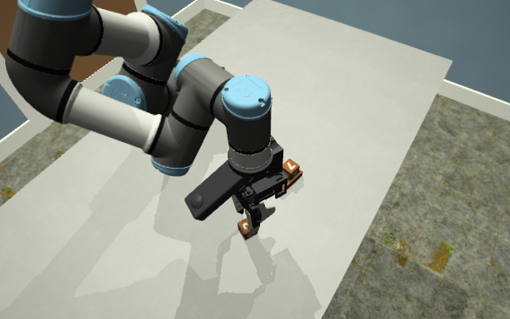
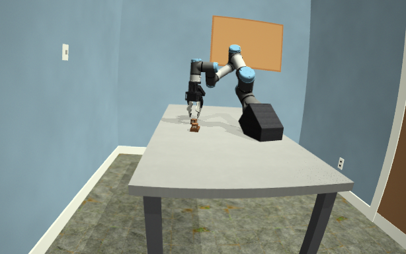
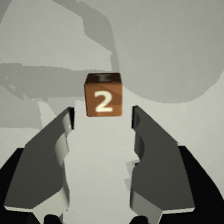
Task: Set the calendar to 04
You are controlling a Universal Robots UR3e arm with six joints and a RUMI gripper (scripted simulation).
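A brown cube [image 1: 245, 229] [image 2: 194, 121] [image 3: 103, 95] stands on the table, apart from the tray. In the wrist view one face shows a white 2, upright in that picture; a darker face beyond carries a mark too foreshortened to read. The gripper [image 1: 247, 219] [image 2: 194, 116] [image 3: 103, 118] is partly open and empty, its fingertips above and near this cube. In the wrist view the cube appears just beyond the gap. The brown tray [image 1: 295, 179] [image 2: 194, 130] holds another cube [image 1: 291, 167] [image 2: 195, 126], whose top shows a mark like a 7 or L. The gripper partly hides the tray in the top view.
The arm's links reach over the table [image 1: 353, 104] [image 2: 231, 165] from its black base [image 2: 264, 124]. The tray stands close beside the gripper body in the top view. The table's long edge runs beyond the tray and loose cube, on their right there.
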